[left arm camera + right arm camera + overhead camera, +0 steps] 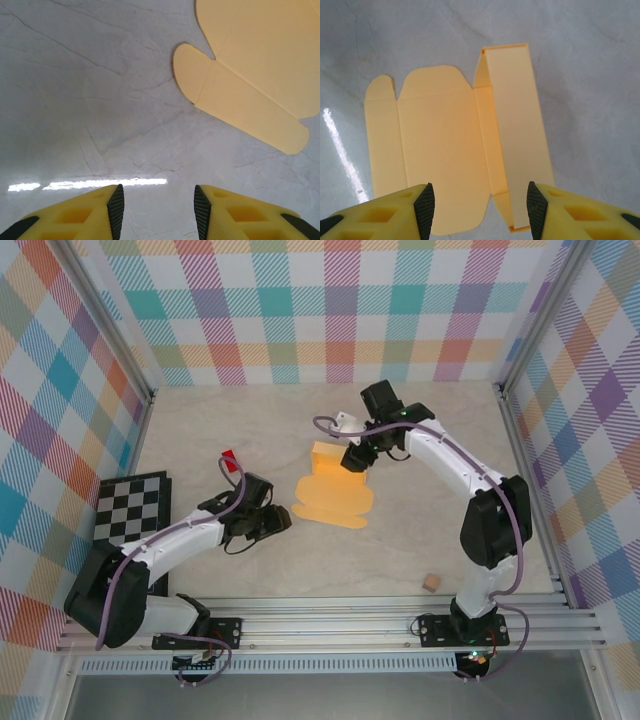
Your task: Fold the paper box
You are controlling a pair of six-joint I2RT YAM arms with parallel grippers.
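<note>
The box is lying mid-table, mostly flat, with one far panel standing folded up, so folding is looking barely begun. The right gripper is hovering over that raised panel, jaws parted about halfway and holding nothing. Next it is likely needing to press the panel over along its crease. The left gripper is hanging half-open and empty just beside the near flaps. A checkerboard, red block and cube are sitting well apart, blocking nothing.
</note>
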